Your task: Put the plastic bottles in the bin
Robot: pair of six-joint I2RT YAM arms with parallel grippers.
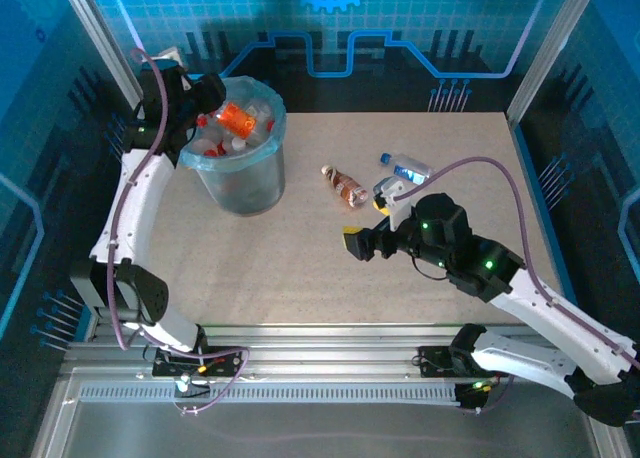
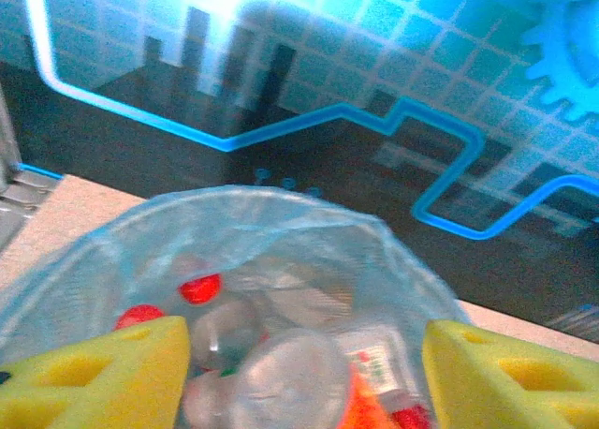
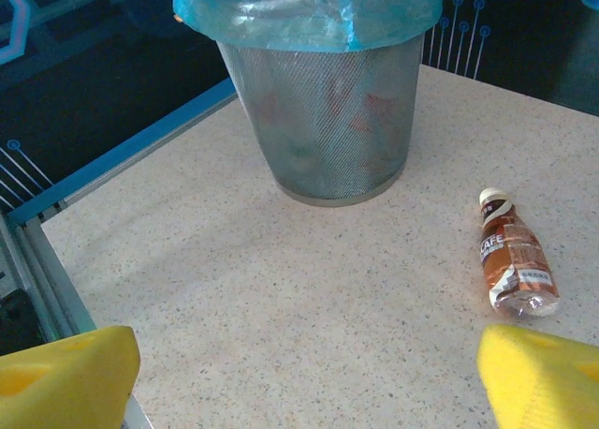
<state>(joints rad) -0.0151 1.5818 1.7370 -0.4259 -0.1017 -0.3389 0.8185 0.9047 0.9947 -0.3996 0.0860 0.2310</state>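
Bin (image 1: 246, 186): grey mesh bucket, light-blue bag (image 3: 309, 15) folded over the rim, stands far-left on the table (image 1: 290, 278), already holding a heap of plastic bottles (image 1: 240, 128). An orange-labelled bottle (image 1: 236, 118) lies on top; red caps (image 2: 199, 287) and a white label with red and green print (image 2: 374, 359) show in the left wrist view, the print too blurred to read. Two bottles are still out on the table. A brown-labelled bottle (image 3: 515, 256) lies on its side mid-table right of the bin, white cap pointing away from the wrist camera, label reads "CAFE", smaller text unreadable. A clear bottle with a blue cap (image 1: 404, 166) lies further right, label not legible. Left gripper (image 2: 304, 377) hovers over the bin mouth at its far-left rim, yellow fingers (image 2: 103, 373) spread wide, nothing clamped, bottles below the gap. Right gripper (image 3: 304, 382) hovers high over the table just on the near side of the two loose bottles, aimed at the bin, fingers fully apart, empty. Backdrop (image 1: 420, 8): blue grid panel with a gear graphic.
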